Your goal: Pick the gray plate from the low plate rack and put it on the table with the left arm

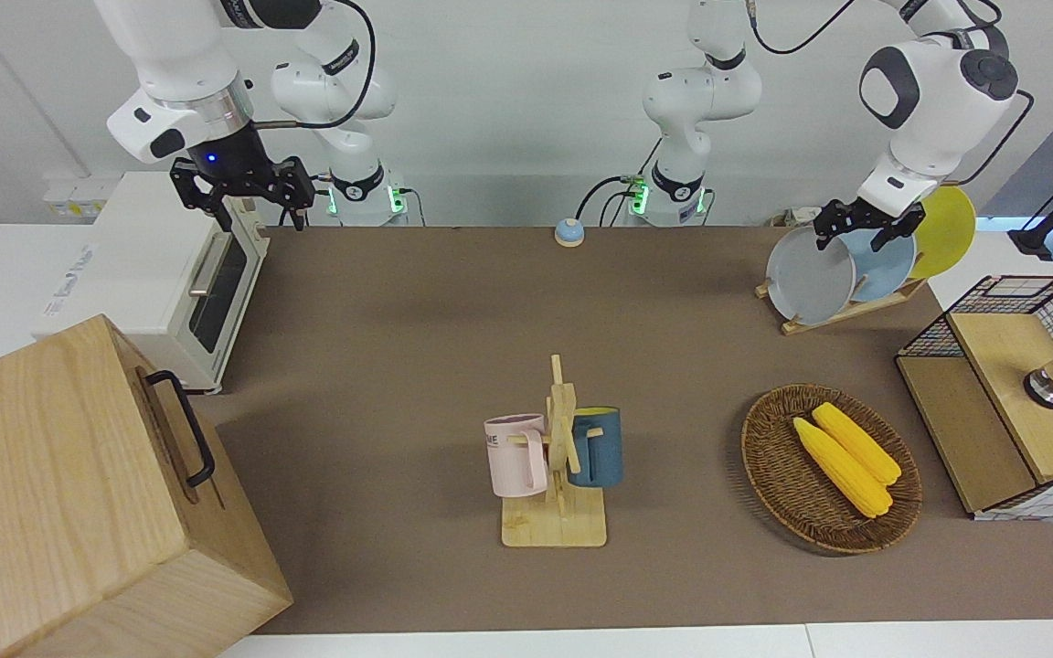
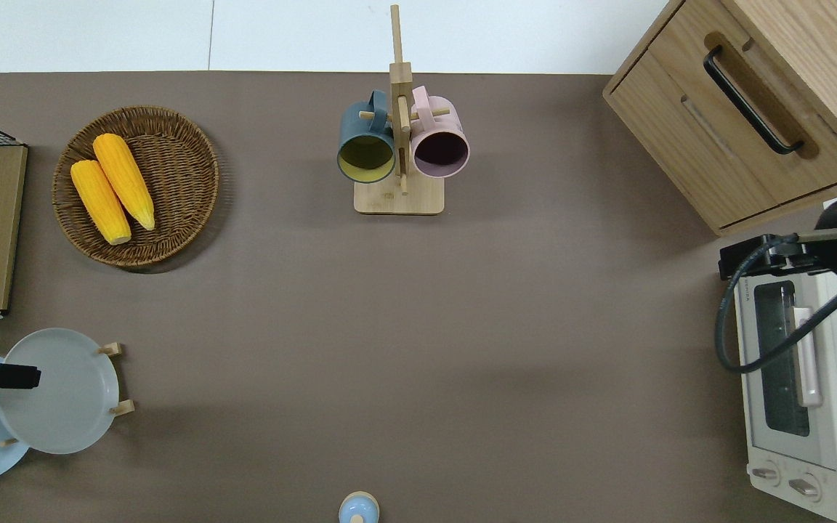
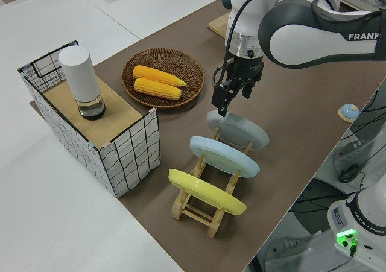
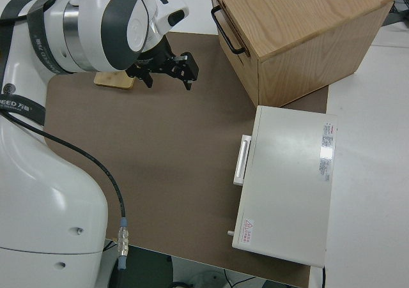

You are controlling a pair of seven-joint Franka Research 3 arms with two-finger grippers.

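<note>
**Three plates in the rack, the gray one about to be gripped**

Three plates stand slanted in the low plate rack (image 3: 208,208), at the right edge of the front view and the lower left corner of the overhead view: the gray plate (image 1: 810,274) in the end slot, then the light blue plate (image 3: 224,156), then the yellow plate (image 3: 207,192).

The left gripper (image 3: 234,92) is still moving in above the top rim of the gray plate, fingers parted, not yet around the rim. I judge this is the approach to the grasp; the plate is not yet lifted.

Next, the fingers must go around the rim and close firmly on it, then lift the plate out along the pegs' slant without knocking the light blue plate, and carry it to the bare table (image 1: 453,311).

The right arm is parked, its gripper (image 1: 248,196) spread open.
</note>
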